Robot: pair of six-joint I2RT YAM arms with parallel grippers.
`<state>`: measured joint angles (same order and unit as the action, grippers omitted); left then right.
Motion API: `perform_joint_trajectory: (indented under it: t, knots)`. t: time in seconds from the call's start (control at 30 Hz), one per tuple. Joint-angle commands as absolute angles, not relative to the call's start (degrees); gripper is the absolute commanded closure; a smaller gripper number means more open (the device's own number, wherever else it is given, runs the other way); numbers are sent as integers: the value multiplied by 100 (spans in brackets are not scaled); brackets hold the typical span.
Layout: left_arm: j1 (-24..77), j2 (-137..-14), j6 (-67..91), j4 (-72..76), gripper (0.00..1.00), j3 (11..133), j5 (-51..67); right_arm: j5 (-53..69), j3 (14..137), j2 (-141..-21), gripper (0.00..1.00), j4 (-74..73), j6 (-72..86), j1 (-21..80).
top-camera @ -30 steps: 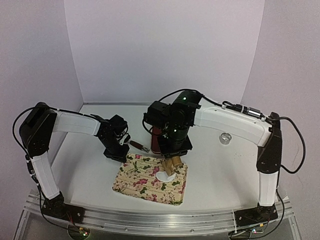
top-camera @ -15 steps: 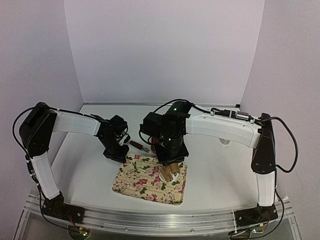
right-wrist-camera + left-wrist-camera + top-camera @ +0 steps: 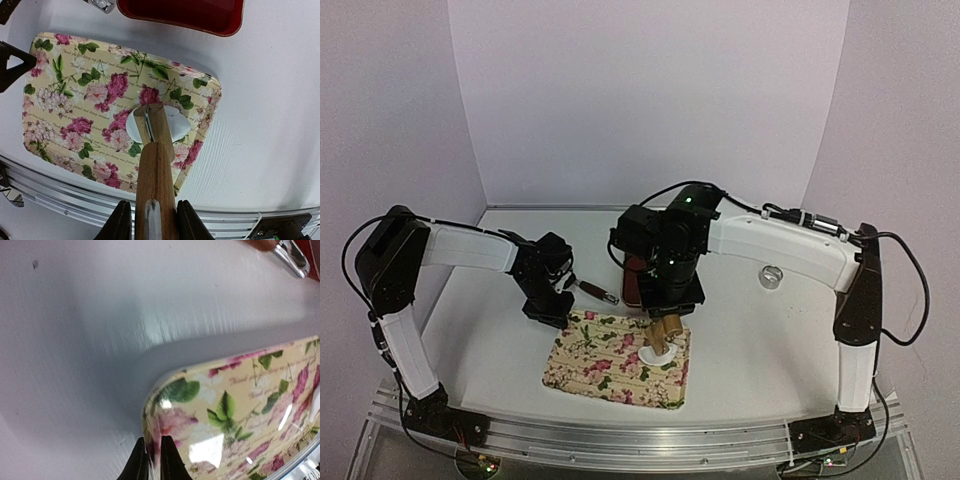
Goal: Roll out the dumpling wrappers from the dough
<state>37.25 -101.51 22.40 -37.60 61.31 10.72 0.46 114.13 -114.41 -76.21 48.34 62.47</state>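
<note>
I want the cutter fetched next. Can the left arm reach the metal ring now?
Probably not: the metal ring lies on the far side of the right gripper, which holds the rolling pin over the floral tray, and the left gripper is pinching that tray's corner.

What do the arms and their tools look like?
The left arm and right arm have white links, black joints, loose black cables. A green light glows on the right arm. The left tool and right tool have black fingers.

Bright soft light; glare on floral tray (image 3: 226, 412)
</note>
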Motion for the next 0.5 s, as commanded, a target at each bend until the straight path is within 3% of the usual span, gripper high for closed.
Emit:
perform_joint_trajectory:
  t: [0.0, 0.23, 0.47]
  knots:
    - [3726, -9443, 2474, -3655, 87, 5773, 1763, 140, 11371, -11024, 100, -9519, 5086, 6208]
    - [3727, -9060, 2299, -3830, 71, 5560, 2131, 299, 11175, -11065, 100, -9519, 5178, 6207]
    - [3718, -9254, 1686, -3859, 49, 6367, 1732, 298, 10795, -10984, 100, -9519, 5281, 6205]
